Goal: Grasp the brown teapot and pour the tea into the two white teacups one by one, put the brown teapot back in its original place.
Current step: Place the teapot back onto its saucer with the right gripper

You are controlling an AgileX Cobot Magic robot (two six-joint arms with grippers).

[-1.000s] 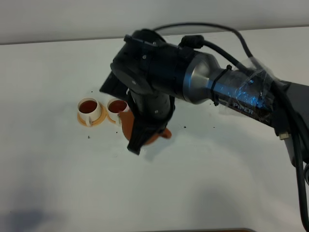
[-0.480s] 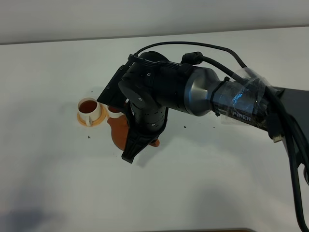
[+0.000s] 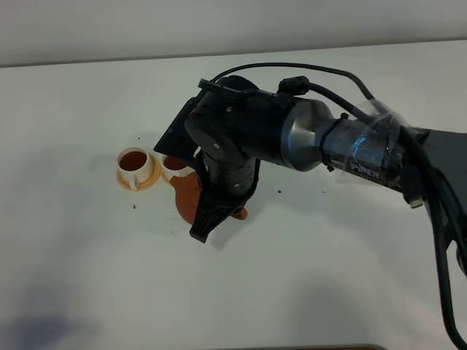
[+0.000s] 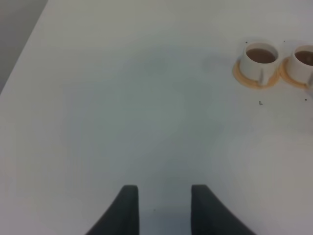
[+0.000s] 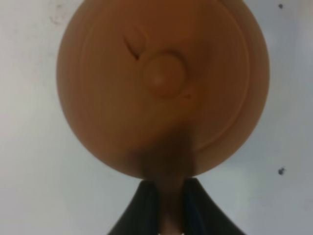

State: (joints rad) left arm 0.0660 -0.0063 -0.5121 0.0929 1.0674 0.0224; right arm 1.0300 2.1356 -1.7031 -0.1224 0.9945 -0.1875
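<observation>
Brown teapot [image 5: 161,83], handle pinched in right end effector [image 5: 164,205], beside two filled white teacups [image 4: 261,59] on white counter [image 3: 87,277]; left end effector [image 4: 164,208] spread, empty.

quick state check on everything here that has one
teapot: lid on, held by its handle
right gripper: shut on the teapot handle
left gripper: open, empty
left cup: upright on saucer, holds tea
right cup: upright on saucer, holds tea

White tabletop [image 3: 87,277] with scattered dark specks, plain pale wall [image 3: 109,29] behind, soft even light
</observation>
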